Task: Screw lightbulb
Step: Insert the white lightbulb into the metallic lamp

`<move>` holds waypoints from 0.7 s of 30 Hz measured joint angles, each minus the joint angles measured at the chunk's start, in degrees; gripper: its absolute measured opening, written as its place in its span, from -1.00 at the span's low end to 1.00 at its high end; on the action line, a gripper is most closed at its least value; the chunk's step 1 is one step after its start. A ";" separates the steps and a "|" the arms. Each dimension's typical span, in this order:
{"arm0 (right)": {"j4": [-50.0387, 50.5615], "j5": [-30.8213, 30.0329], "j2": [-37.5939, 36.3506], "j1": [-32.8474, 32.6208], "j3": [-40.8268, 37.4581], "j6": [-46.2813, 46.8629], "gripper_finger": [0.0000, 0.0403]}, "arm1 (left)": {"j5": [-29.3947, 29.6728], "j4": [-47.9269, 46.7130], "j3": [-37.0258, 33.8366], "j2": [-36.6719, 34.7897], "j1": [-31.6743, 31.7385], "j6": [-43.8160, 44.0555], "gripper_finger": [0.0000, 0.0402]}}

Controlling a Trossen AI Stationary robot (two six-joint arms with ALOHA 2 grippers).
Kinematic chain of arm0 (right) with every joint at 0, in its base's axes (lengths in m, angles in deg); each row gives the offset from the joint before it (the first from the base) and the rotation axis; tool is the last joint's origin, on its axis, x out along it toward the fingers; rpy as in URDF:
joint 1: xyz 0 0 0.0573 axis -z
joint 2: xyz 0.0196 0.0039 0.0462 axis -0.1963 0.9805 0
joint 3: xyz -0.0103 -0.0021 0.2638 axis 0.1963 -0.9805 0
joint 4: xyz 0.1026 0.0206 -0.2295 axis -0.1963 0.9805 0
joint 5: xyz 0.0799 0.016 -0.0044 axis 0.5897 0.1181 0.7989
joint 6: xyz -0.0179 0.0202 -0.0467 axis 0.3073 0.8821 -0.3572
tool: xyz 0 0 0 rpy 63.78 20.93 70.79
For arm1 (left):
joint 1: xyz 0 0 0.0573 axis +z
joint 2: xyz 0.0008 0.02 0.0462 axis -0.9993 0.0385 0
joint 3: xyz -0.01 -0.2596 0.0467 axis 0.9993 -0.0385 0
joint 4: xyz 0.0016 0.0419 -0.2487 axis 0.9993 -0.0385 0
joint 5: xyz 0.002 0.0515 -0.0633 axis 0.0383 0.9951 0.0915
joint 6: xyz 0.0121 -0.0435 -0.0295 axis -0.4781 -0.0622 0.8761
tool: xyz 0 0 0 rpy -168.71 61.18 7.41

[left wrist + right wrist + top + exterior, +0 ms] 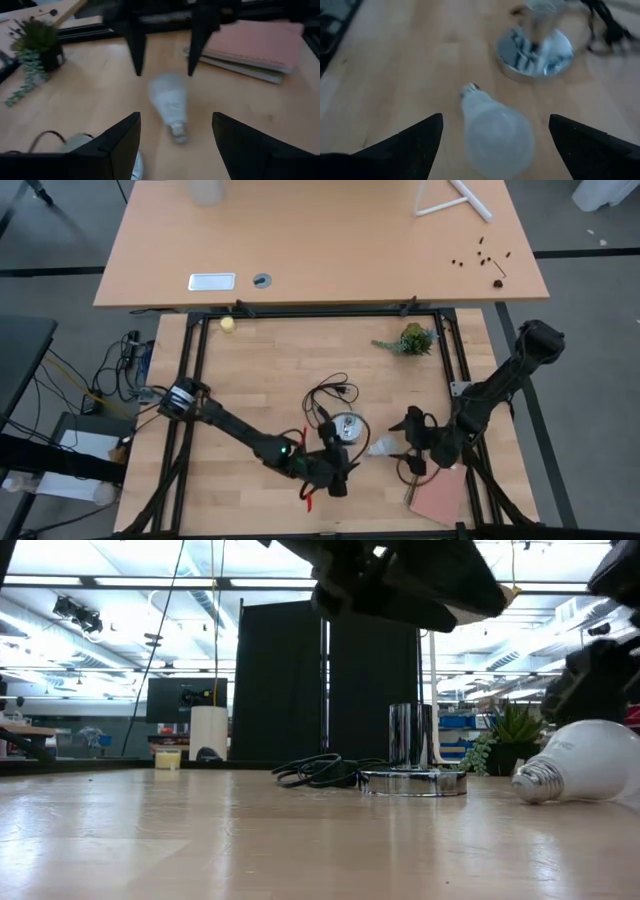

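Matt white lightbulb (590, 758) with a ribbed metal base lies on the smooth pale wood surface (200, 830) beside the mirror-glossy chrome socket disc (413, 781).

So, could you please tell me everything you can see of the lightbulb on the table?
The lightbulb is a small pear-shaped bulb with a frosted white globe, matte like plastic or glass, and a ribbed greyish metal screw base. It lies on its side on the wooden table, untouched, base pointing toward the round silver socket close by. It sits between the two arms, with the open right pincer just behind its globe and the open left pincer facing its base.
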 joint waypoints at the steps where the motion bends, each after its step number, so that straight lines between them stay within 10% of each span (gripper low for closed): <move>1: -1.48 -0.58 0.53 -0.65 0.00 -2.73 0.86 | 0.32 1.26 -0.02 0.87 -0.46 0.13 0.24; 14: -17.22 -7.43 11.57 -2.08 0.00 -23.91 0.86 | 12.73 7.39 -0.04 6.68 -2.66 0.62 0.20; 21: -17.71 0.40 8.12 3.22 -2.70 -25.66 0.85 | 12.10 6.65 -0.04 6.71 -1.71 6.24 0.19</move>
